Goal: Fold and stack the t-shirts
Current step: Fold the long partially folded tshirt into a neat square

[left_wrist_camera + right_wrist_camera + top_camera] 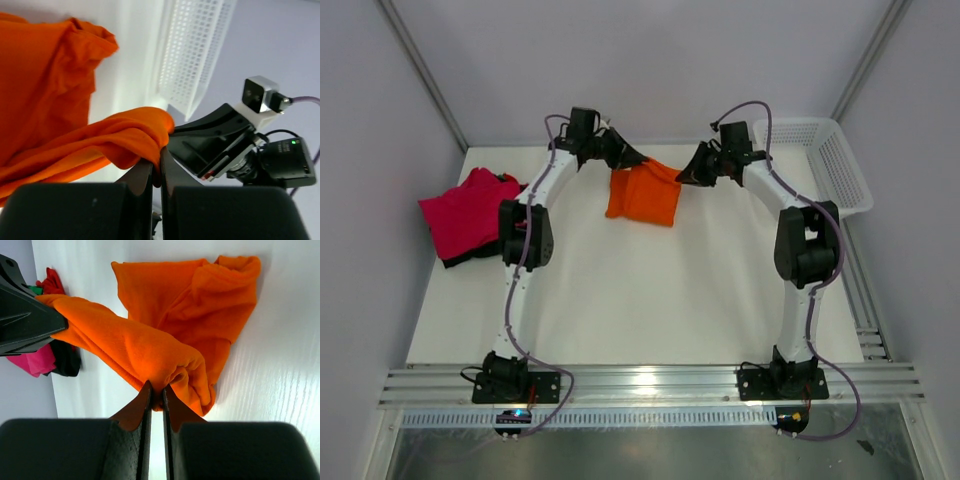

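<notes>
The top view looks down from above and behind the arm bases, over the whole bench (640, 300). The left wrist camera, close behind the left gripper (156, 167), faces right toward the basket (192, 55). The right wrist camera, close behind the right gripper (156, 390), faces left toward the pink t-shirt (32, 362). All three share the orange t-shirt (645, 195).

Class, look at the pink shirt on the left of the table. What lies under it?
A black shirt peeks out under the near edge of the pink shirt. Most of it is covered, so its fold, or anything else beneath, cannot be seen.
</notes>
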